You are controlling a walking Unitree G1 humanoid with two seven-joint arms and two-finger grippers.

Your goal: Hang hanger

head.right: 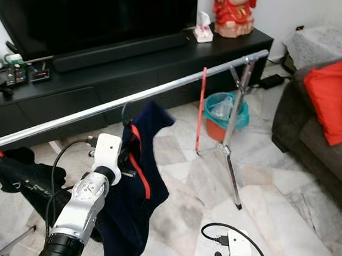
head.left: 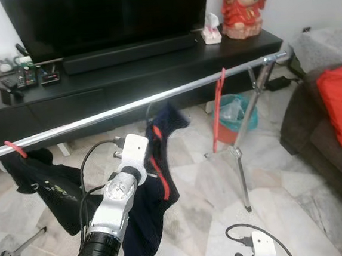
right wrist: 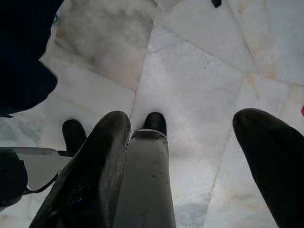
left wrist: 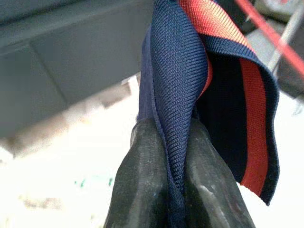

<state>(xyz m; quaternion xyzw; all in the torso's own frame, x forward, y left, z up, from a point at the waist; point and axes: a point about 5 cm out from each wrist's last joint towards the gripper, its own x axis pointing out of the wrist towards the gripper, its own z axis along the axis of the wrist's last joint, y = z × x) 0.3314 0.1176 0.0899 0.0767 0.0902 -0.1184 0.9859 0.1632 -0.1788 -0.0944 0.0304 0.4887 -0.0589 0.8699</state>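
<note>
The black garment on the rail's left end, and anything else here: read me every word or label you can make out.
Black garment: pale printed lettering, too small and blurred to read.
Tissue box on the TV cabinet: no legible print.
Navy garment pinched in the left gripper: no text.

— How does the light fall in the head views?

— Soft, even daylight fills the room; the marble floor (head.left: 284,184) shines pale, the television screen (head.left: 107,14) stays black, and both frames are reasonably sharp.

— And at the wrists?

— The left wrist view is blown out white behind the navy cloth (left wrist: 175,95), whose weave is crisp while the background blurs. In the right wrist view the black fingers (right wrist: 95,175) loom soft and out of focus over bright tiles.
</note>
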